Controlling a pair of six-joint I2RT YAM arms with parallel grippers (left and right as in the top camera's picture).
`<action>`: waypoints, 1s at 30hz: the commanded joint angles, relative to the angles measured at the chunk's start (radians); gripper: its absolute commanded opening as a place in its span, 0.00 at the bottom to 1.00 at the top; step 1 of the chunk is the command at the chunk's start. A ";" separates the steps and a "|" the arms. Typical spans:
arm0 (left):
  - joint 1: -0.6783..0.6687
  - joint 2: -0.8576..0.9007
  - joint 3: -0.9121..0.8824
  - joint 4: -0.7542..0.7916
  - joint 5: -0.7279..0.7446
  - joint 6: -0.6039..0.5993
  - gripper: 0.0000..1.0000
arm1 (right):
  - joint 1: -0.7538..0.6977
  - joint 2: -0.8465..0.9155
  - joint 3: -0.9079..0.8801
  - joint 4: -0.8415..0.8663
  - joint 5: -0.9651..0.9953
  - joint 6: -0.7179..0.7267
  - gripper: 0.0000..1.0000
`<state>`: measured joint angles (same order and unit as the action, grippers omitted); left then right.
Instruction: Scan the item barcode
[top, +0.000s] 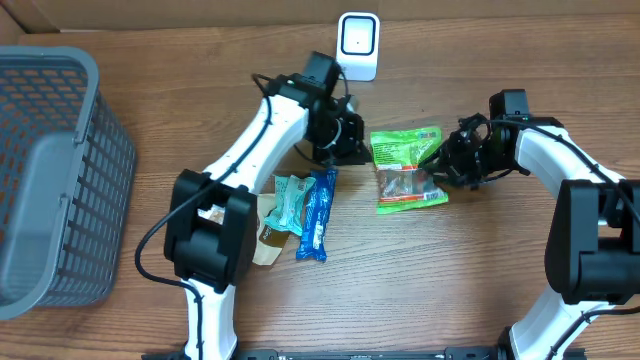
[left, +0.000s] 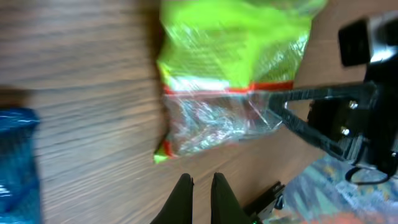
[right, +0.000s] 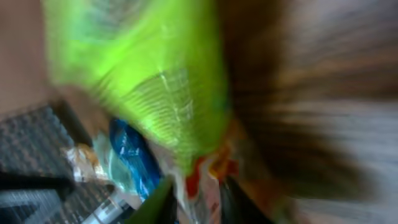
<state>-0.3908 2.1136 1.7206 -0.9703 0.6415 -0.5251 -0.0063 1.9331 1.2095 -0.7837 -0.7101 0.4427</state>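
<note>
The item, a green and clear snack packet (top: 405, 165), lies on the wooden table below the white scanner (top: 358, 45). My right gripper (top: 440, 162) is at its right edge. The right wrist view is blurred. There the packet (right: 143, 81) fills the frame and its clear, red-trimmed end sits between my right gripper's (right: 196, 186) fingers, which are partly open. My left gripper (top: 350, 135) is just left of the packet. In the left wrist view my left gripper (left: 200, 179) is shut with nothing in it, short of the packet (left: 230, 56). No barcode shows.
A grey basket (top: 50, 170) stands at the left edge. A blue packet (top: 318, 210), a teal packet (top: 290, 200) and a tan packet (top: 265, 235) lie under the left arm, left of the green packet.
</note>
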 joint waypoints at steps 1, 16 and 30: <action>0.005 0.002 0.002 -0.002 -0.005 -0.006 0.04 | 0.029 -0.034 0.018 -0.013 0.100 -0.026 0.71; -0.003 0.002 0.002 -0.024 -0.005 0.010 0.04 | 0.047 0.098 0.019 0.241 0.098 -0.451 1.00; -0.003 0.002 0.002 -0.027 -0.016 0.012 0.04 | 0.070 0.148 0.024 0.021 -0.119 -0.443 0.04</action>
<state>-0.3866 2.1136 1.7206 -0.9981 0.6380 -0.5243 0.0551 2.0697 1.2411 -0.7528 -0.7727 -0.0010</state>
